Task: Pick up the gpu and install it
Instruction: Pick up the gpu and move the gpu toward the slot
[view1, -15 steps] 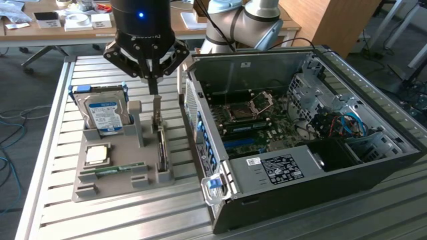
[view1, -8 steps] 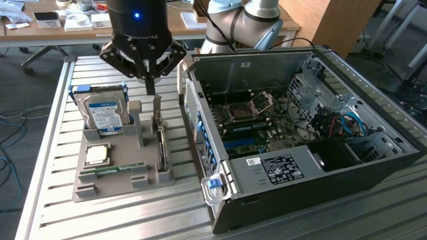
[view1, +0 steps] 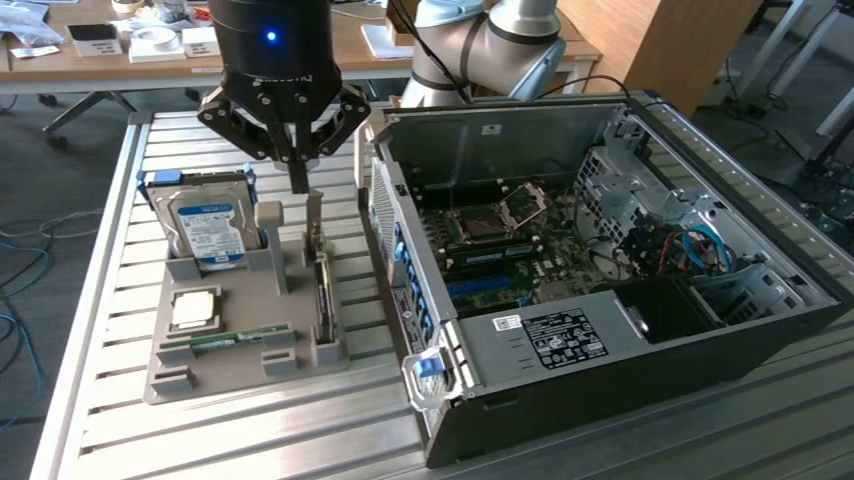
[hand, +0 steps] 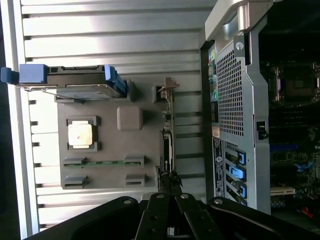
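The hand (view1: 296, 182) hangs with its fingers pressed together, apparently gripping nothing, well above the near half of the gpu (view1: 324, 295). The card stands on edge in a slot of the grey tray (view1: 227, 378), on the side nearest the open computer case (view1: 747, 300). On the exterior view's clock face the card lies at about 6 o'clock from the fingertips, with its long axis running 12 to 6 alongside the case wall.
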